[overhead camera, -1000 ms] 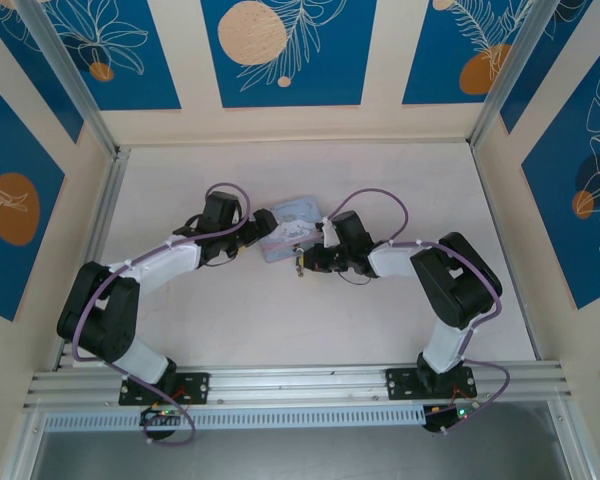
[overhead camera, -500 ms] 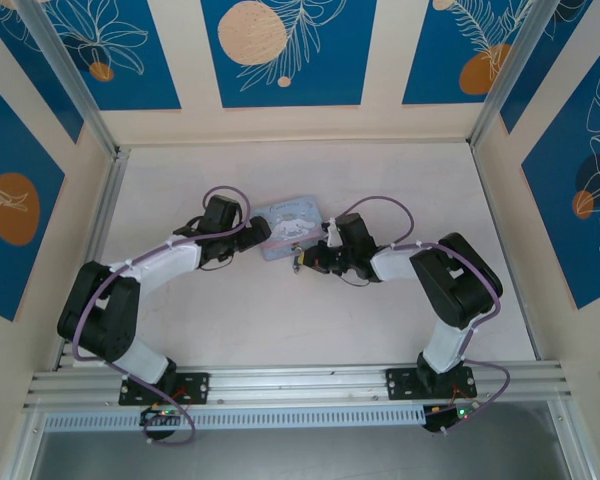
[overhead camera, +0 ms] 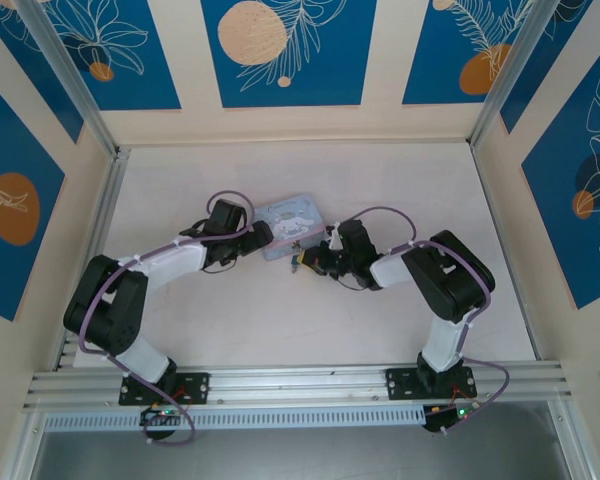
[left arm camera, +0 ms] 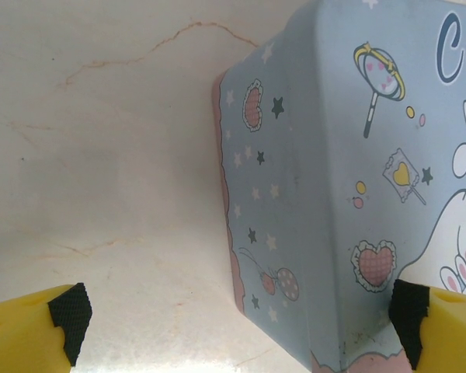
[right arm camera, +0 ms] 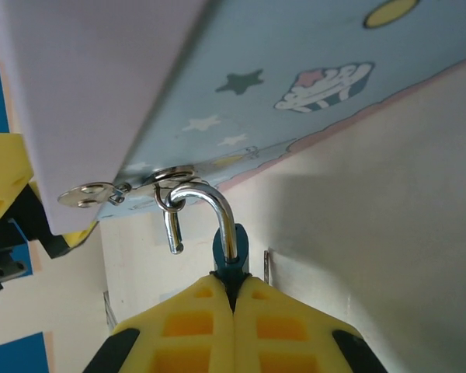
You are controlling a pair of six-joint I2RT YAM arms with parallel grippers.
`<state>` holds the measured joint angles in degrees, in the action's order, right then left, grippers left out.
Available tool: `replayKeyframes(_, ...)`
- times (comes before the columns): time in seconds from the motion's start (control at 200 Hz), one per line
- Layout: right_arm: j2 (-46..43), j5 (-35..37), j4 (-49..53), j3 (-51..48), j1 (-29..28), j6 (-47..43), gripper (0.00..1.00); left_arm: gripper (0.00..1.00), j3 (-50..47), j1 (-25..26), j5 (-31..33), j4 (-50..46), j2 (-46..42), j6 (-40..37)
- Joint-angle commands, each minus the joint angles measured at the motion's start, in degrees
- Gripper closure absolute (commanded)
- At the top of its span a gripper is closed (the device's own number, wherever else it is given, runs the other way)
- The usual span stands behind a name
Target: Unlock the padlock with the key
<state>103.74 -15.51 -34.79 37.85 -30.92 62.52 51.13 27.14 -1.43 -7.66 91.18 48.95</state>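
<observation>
One tin point(overhead camera: 288, 214), one padlock point(right arm camera: 231, 257), two tools point(left arm camera: 237, 315) point(right arm camera: 233, 307)

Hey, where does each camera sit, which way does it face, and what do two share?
Top external: above and behind, looking down on the table; left arm and right arm rise from the bottom.
Left wrist: on the left arm, facing the tin; left end effector open, fingertips at the bottom corners.
Right wrist: low beside the tin, facing its side; right end effector shut on the padlock.
Shared: both wrist views show the tin.
</observation>
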Motion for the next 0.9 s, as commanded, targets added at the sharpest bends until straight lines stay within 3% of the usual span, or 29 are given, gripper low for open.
replayKeyframes(0.0,1.3,4.2,-1.3,-1.8,-0.9,4.6,1.0,0.0,-2.3,0.9,0.6,-1.2,1.8,1.0)
replayKeyframes(0.515,1.9,16.7,-8.9,-4.4,-3.2,18.0,1.0,0.0,-3.6,1.6,0.8,-0.7,2.8,2.3)
replayKeyframes(0.895,-0.9,15.4,-9.6,-5.6,-2.7,16.3,0.99,0.0,-3.7,1.6,0.6,-0.1,3.2,2.6)
